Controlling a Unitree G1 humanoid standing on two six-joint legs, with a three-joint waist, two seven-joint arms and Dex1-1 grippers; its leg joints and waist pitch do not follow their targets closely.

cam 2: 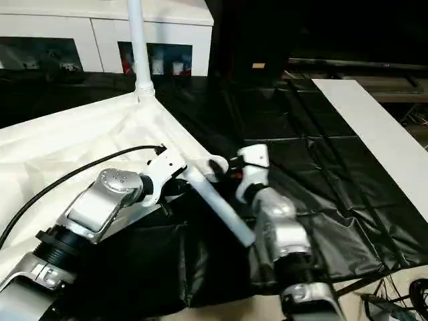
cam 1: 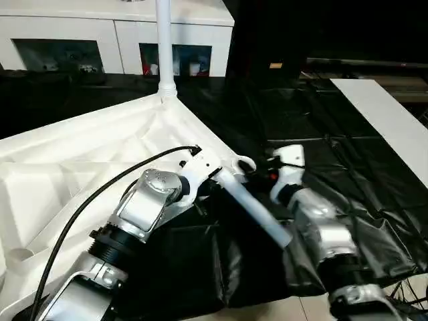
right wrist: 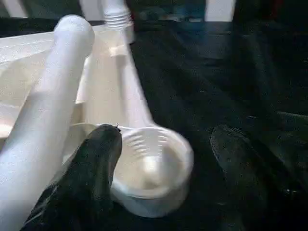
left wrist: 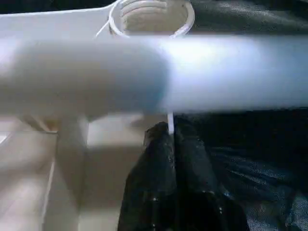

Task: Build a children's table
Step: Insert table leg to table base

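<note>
A humanoid robot is working over an upturned white tabletop [cam 1: 80, 167], which is lying ribbed side up on a black sheet [cam 1: 321, 167] spread before a white cabinet [cam 1: 100, 33].

One leg [cam 1: 164, 47] is already standing upright in the socket at the tabletop's far corner. The near right corner socket [right wrist: 154, 166] is sitting empty, its threaded mouth open.

A second leg [cam 1: 257, 210] is lying slanted across that corner, one end reaching off the tabletop's edge over the black sheet. The left gripper [left wrist: 171, 139] is pressing up beneath this leg with its fingers closed together; whether they are actually pinching anything cannot be told, since the leg appears to be resting across them rather than sitting between them. The right gripper [right wrist: 166, 144] is hovering just at the empty socket, its fingers spread wide to either side and holding nothing.

By this evidence the build is looking roughly a quarter done: one leg fitted, one loose at hand, and the remaining two not yet placed, with the other near corner socket [cam 1: 20, 257] also appearing empty. What is left, in all likelihood, is standing the loose leg on end, seating it in the open socket and then fitting the rest.
</note>
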